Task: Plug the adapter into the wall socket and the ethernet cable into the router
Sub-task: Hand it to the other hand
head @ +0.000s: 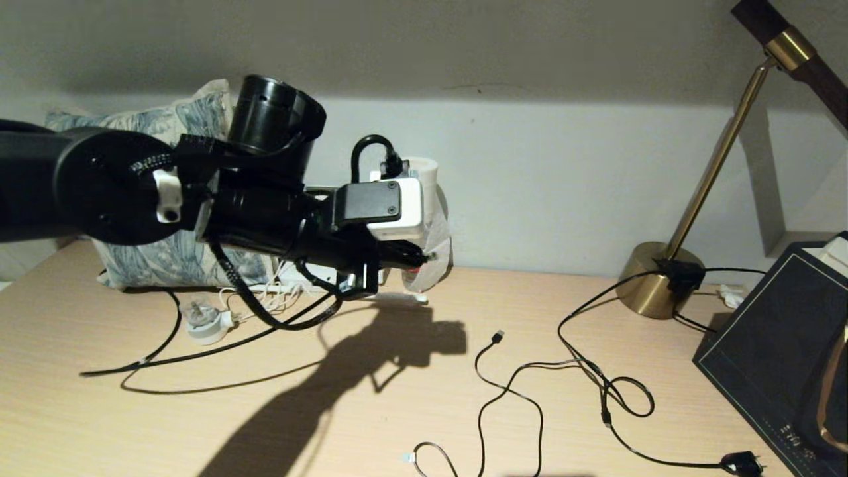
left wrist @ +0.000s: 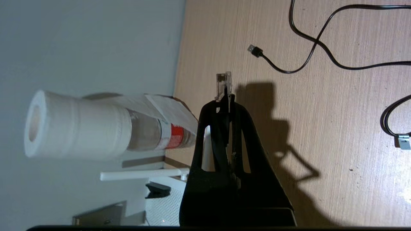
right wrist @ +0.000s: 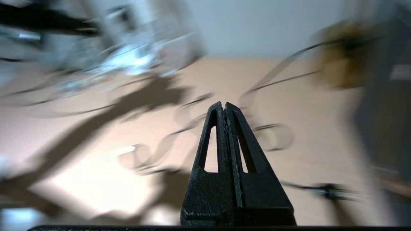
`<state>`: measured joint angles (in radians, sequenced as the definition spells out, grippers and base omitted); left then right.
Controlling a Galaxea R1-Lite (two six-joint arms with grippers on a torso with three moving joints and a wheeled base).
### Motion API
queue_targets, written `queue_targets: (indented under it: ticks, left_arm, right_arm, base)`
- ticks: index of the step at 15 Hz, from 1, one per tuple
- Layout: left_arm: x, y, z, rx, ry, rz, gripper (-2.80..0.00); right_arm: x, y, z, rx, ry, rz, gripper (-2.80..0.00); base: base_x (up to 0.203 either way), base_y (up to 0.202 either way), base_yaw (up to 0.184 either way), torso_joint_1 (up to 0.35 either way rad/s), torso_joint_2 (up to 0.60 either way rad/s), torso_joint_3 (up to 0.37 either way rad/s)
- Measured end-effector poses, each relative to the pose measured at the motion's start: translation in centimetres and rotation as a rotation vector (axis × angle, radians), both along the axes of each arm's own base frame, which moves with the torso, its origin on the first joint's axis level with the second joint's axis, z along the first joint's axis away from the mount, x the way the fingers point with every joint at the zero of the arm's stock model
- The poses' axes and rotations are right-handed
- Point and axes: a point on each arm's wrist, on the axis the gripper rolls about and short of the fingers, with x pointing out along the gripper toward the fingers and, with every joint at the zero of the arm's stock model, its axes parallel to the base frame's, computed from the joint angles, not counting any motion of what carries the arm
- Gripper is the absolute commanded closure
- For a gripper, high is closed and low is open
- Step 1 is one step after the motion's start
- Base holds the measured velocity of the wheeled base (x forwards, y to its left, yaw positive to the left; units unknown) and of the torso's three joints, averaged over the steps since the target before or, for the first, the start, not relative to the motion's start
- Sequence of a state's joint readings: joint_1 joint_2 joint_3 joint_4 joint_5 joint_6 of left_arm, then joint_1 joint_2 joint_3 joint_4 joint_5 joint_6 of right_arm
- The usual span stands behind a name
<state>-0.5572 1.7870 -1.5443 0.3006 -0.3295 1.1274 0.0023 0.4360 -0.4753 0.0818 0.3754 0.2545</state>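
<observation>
My left gripper hangs above the desk's back edge, beside a paper roll. In the left wrist view it is shut on the ethernet cable, whose clear clip connector sticks out past the fingertips. The white router lies behind and below the jaws, with one stick antenna lying flat; in the head view its white edge peeks out under the arm. The grey wall socket shows beside the router. The adapter is hidden. My right gripper is shut with nothing in it, off the head view.
A paper roll sits on a bottle by the wall. A round white gadget, a black USB-tipped cable, a looped cord with a chunky plug, a brass lamp base, a dark box and a pillow crowd the desk.
</observation>
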Motion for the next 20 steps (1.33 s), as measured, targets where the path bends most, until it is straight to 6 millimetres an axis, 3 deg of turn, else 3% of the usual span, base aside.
queue_targets:
  ticks: [2, 4, 8, 9, 12, 20]
  left_arm:
    - [-0.4, -0.7, 0.6, -0.005, -0.024, -0.012, 0.00]
    - [-0.7, -1.1, 1.5, -0.019, -0.053, -0.022, 0.00]
    - [-1.9, -2.5, 2.5, -0.022, -0.096, -0.044, 0.00]
    - [-2.1, -2.7, 2.6, -0.025, -0.100, -0.052, 0.00]
    - [-2.5, -3.2, 2.5, -0.023, -0.102, -0.069, 0.00]
    - [-2.6, -3.4, 2.1, -0.023, -0.096, -0.081, 0.00]
  right_arm:
    - [4.7, 0.4, 2.8, 0.078, 0.156, 0.176, 0.00]
    - [9.8, 1.1, 4.4, 0.141, 0.291, 0.345, 0.00]
    - [18.5, 5.2, 6.2, 0.224, 0.476, 0.629, 0.00]
    - [19.7, 6.3, 6.4, 0.238, 0.498, 0.675, -2.80]
    - [22.3, 8.8, 6.1, 0.294, 0.531, 0.733, -2.80]
    - [25.5, 12.5, 5.2, 0.303, 0.536, 0.800, -2.80]
  base:
    - [0.000, 0.000, 0.000, 0.000, 0.00, 0.000]
    - [0.000, 0.000, 0.000, 0.000, 0.00, 0.000]
    - [0.000, 0.000, 0.000, 0.000, 0.00, 0.000]
    - [0.000, 0.000, 0.000, 0.000, 0.00, 0.000]
    - [0.000, 0.000, 0.000, 0.000, 0.00, 0.000]
    - [0.000, 0.000, 0.000, 0.000, 0.00, 0.000]
